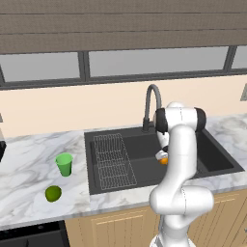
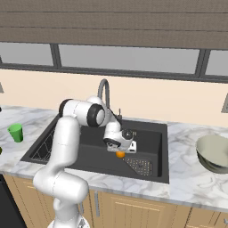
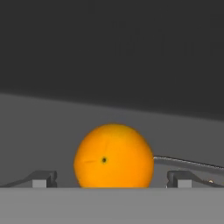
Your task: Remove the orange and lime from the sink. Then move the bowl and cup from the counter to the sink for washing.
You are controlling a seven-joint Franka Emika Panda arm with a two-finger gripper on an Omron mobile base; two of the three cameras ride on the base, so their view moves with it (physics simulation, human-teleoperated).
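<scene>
Though wide-spread, jaws astride orange (image 3: 113, 156).

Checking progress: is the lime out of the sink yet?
Out: the lime lies on the counter, left of the sink.

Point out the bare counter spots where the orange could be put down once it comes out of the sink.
Left of the sink, bare marble counter lies behind the cup and lime; near those two it is tighter. On the right, open marble separates the sink rim from the bowl. The front strip is narrow. The open gripper straddles the orange.
</scene>
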